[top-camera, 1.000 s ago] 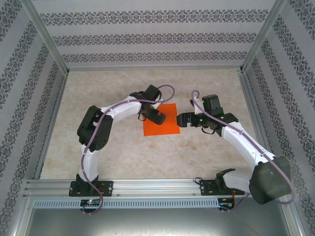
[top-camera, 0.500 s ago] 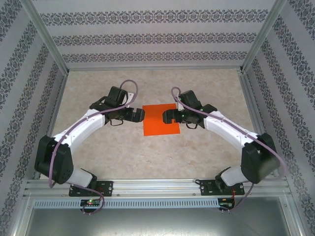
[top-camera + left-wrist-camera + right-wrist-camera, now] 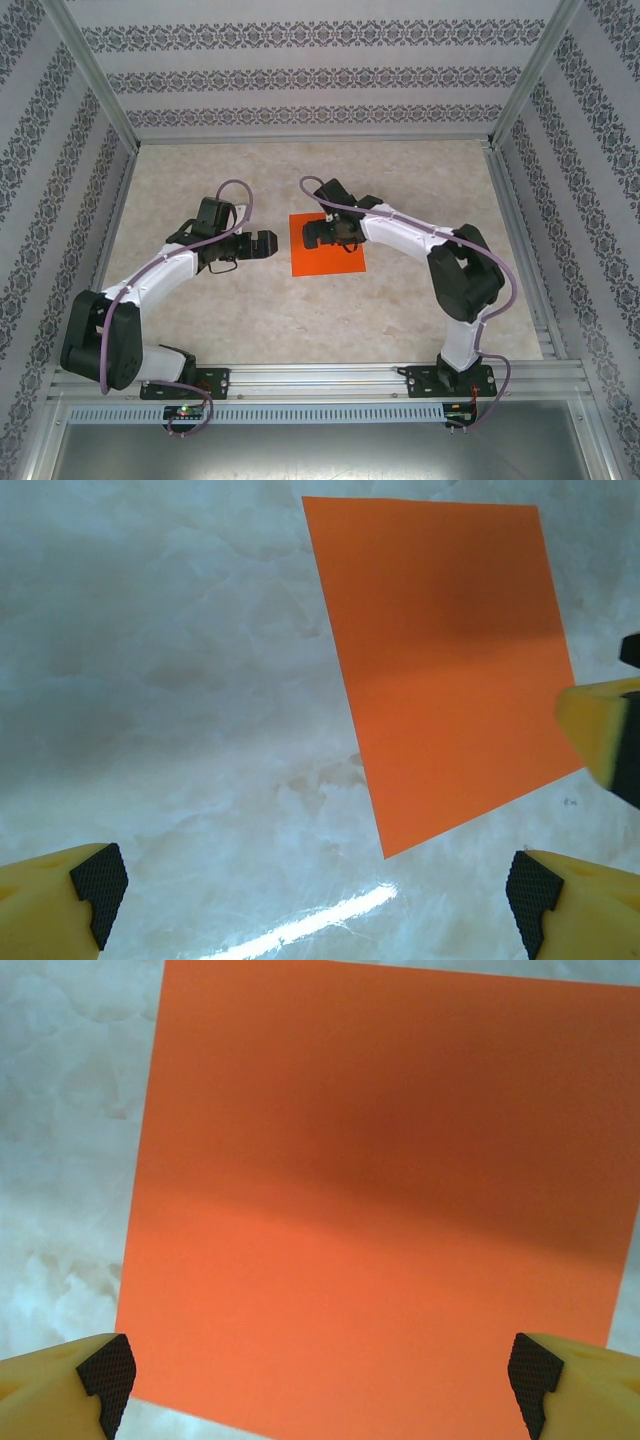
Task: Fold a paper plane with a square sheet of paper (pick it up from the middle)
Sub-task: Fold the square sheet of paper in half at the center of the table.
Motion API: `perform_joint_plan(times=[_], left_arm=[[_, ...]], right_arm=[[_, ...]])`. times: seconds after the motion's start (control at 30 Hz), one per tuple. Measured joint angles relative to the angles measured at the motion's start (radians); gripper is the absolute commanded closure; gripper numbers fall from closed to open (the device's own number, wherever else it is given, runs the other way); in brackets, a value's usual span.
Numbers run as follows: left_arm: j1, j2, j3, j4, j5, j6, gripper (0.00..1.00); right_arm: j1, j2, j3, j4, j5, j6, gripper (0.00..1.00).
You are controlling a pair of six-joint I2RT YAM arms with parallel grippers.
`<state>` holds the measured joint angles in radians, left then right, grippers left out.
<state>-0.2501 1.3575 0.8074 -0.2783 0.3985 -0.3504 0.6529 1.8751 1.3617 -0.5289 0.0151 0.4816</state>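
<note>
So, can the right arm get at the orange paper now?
Likely yes: the right arm holds its open jaws over the square sheet of paper, and the left arm is off to one side.

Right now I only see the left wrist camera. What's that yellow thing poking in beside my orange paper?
Observer: From the top view, that's the right gripper, hanging over the square sheet of paper near its far left corner.
Operator: Is it grabbing it?
Observer: No. In the right wrist view its fingers are spread wide above the flat, unfolded sheet.
Operator: And where's my hand?
Observer: The top view puts the left gripper over the table, just left of the sheet.
</note>
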Motion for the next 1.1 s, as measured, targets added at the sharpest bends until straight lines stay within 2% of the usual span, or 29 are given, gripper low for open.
perform_joint_plan(times=[0.4,1.1], left_arm=[[0.004,0.013,-0.007,0.032,0.039,-0.019,0.00],[0.004,0.040,-0.007,0.033,0.043,-0.021,0.00]], right_arm=[[0.006,0.161,0.120,-0.081,0.084,0.061,0.03],[0.018,0.268,0.196,-0.105,0.108,0.101,0.06]])
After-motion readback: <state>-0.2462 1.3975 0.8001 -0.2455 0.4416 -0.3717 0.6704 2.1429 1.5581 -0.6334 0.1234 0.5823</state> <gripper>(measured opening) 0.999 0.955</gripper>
